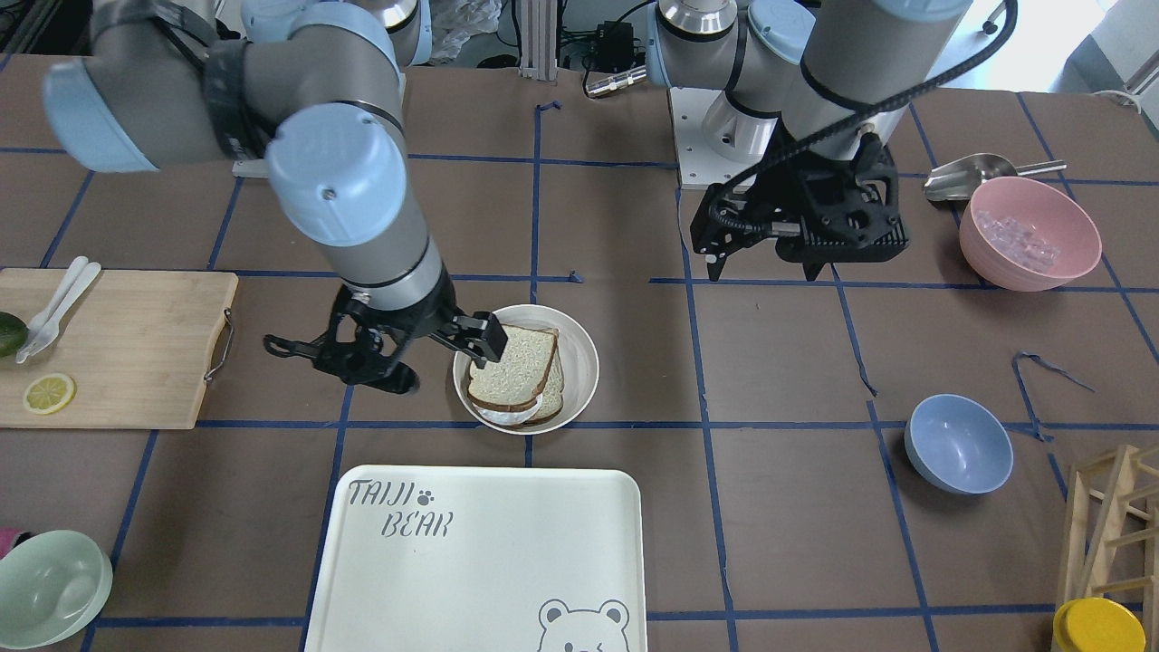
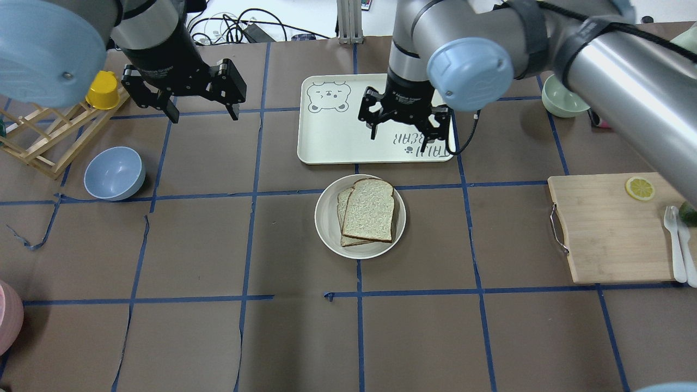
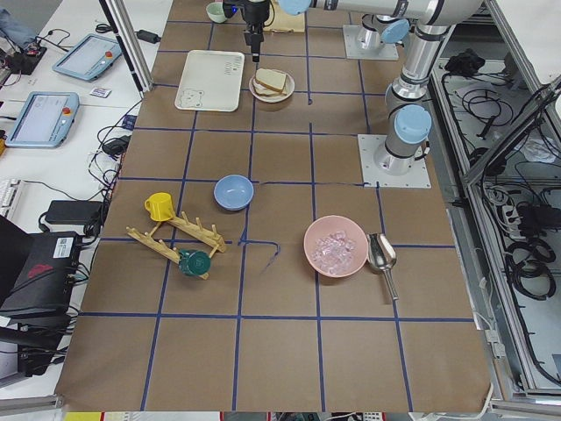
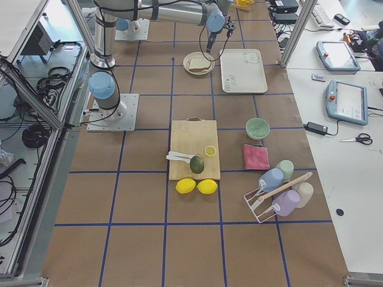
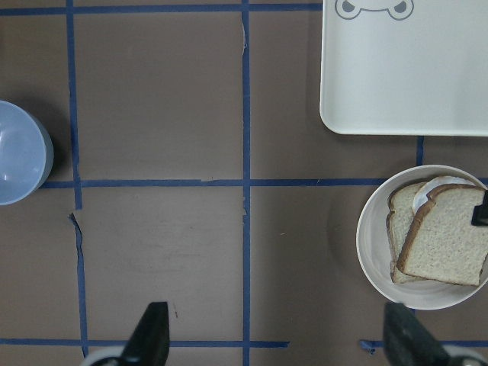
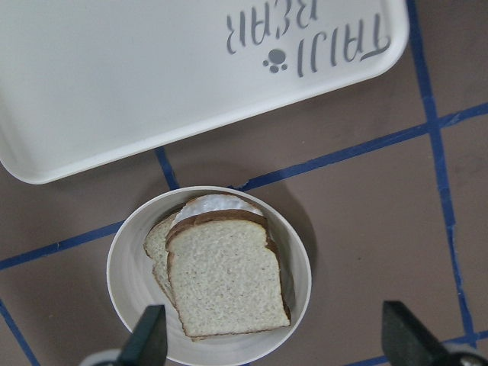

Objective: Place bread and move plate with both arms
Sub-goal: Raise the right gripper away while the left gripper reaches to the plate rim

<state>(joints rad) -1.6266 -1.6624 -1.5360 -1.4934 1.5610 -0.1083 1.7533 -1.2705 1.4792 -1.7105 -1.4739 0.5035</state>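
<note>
Brown table (image 2: 218, 245) holds the plate (image 2: 326, 228), bread (image 2: 370, 209) already on it, beneath the right gripper (image 2: 408, 130), jaws spread and empty, and well aside from the released left gripper (image 2: 202, 109); grip opposite rims level as you lift.

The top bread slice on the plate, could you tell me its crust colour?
The bread has a dark brown crust, clearest in the right wrist view.

The brown table (image 2: 218, 337), gridded with blue tape (image 2: 245, 250), carries the cream plate (image 2: 325, 218) near its middle. Just beyond the plate, away from the robot, lies the bear-print tray (image 2: 332, 136). Well to the plate's side on the robot's right sits a wooden cutting board (image 2: 604, 234), and well to the robot's left a blue bowl (image 2: 114, 173) and, nearer the robot, a pink bowl (image 1: 1029, 233).
</note>
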